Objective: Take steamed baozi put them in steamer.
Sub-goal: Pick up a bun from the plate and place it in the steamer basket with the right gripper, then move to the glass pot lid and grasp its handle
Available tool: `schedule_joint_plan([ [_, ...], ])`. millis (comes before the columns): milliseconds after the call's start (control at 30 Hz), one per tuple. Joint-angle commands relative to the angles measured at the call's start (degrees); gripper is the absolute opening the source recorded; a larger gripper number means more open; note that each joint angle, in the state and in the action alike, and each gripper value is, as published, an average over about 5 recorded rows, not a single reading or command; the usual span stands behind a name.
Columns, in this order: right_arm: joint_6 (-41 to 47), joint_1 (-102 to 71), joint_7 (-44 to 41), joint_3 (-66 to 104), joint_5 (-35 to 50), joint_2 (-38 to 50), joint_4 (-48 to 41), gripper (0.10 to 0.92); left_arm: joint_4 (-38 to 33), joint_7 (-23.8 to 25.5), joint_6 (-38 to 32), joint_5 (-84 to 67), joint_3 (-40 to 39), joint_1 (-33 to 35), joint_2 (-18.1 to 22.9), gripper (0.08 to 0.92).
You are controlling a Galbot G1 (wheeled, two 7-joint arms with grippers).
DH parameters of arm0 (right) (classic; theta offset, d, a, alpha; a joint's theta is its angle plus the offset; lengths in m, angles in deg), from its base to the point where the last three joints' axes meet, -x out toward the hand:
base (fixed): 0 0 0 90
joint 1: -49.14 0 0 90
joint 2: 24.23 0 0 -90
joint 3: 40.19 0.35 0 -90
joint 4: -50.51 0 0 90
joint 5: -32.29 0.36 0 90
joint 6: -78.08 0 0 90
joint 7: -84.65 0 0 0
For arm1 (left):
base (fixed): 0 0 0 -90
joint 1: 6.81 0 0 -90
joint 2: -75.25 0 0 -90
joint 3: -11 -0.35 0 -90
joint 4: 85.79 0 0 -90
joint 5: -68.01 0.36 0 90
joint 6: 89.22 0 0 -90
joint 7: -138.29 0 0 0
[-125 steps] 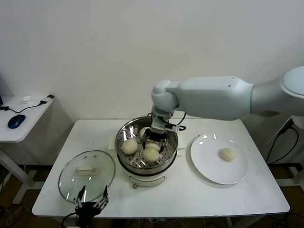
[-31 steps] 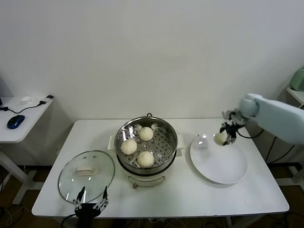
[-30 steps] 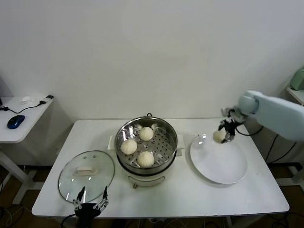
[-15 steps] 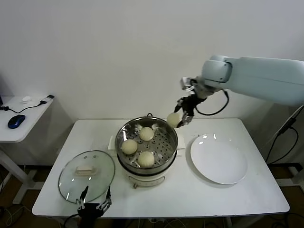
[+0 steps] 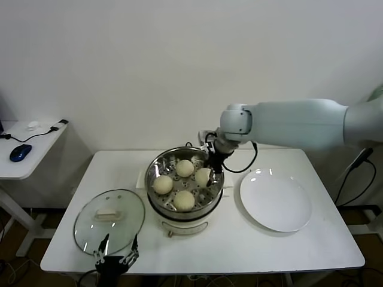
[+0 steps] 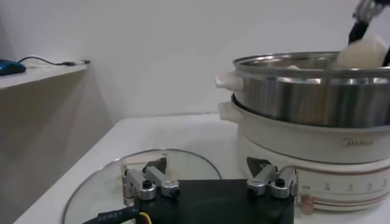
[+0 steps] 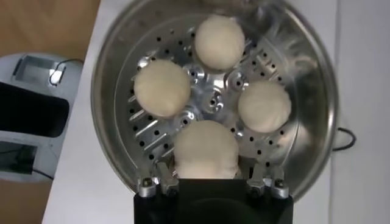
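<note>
1. Baozi number four (image 5: 203, 176) sits clamped in my right gripper (image 5: 208, 172), low over the steamer (image 5: 157, 173) on its plate-facing side; from the right wrist view I judge it at or just above the perforated tray (image 7: 210, 100), though contact is hard to confirm.
2. Three other baozi (image 5: 185, 168) already lie on that tray, filling the far, lid-side and near spots, close to one another but apart.
3. Handling, as I judge it: light, soft, easily dented dough with a smooth skin. I would take it across the widest part of the dome, gently, as the fingers (image 7: 159, 182) do now, narrowed onto its sides.
4. My right arm reaches in from the plate side of the steamer, forearm about level, wrist bent so the gripper points down into the pot.
5. White plate (image 5: 276, 201) beside the steamer carries no bun.
6. My left gripper (image 5: 115, 257) waits parked at the near table edge, well away from the steamer, just by the glass lid (image 5: 109, 220), jaws spread wide with nothing between them.
</note>
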Motion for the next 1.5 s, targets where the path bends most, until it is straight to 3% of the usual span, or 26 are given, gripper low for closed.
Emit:
schedule_joint_plan([
  [33, 2.0, -5.6, 2.9, 0.9, -2.3, -2.2, -2.5, 0.687, -0.1, 0.0, 0.0, 0.1, 0.0, 0.1, 0.0, 0.823],
  [300, 1.1, -7.1, 2.8, 2.4, -2.6, -2.7, -5.5, 0.703, 0.0, 0.0, 0.0, 0.0, -0.1, -0.2, 0.1, 0.823],
  [567, -2.4, -5.1, -0.7, 2.7, -2.3, -2.2, -5.5, 0.817, 0.2, -0.1, -0.1, -0.1, 0.0, -0.2, 0.1, 0.823],
  [800, -6.6, -0.3, -5.0, 9.8, 6.1, 3.3, -6.5, 0.823, -0.1, 0.1, 0.2, -0.2, 0.0, -0.2, 0.1, 0.823],
  [967, -7.7, -3.4, 5.9, 23.8, 10.4, 8.3, -9.2, 0.823, -0.8, 0.5, 1.0, -0.4, 0.0, 0.1, -0.2, 0.823],
  [1233, -5.9, -18.3, 32.9, 45.8, 5.4, 21.4, -5.0, 0.823, -2.3, -0.4, 1.4, -4.0, -0.1, -0.8, -0.8, 0.823],
  [1500, -12.4, -59.4, 36.8, 83.5, -10.0, 38.5, 4.9, 0.823, -2.3, 0.5, 1.3, -5.0, 1.6, -3.6, -2.9, 0.823],
])
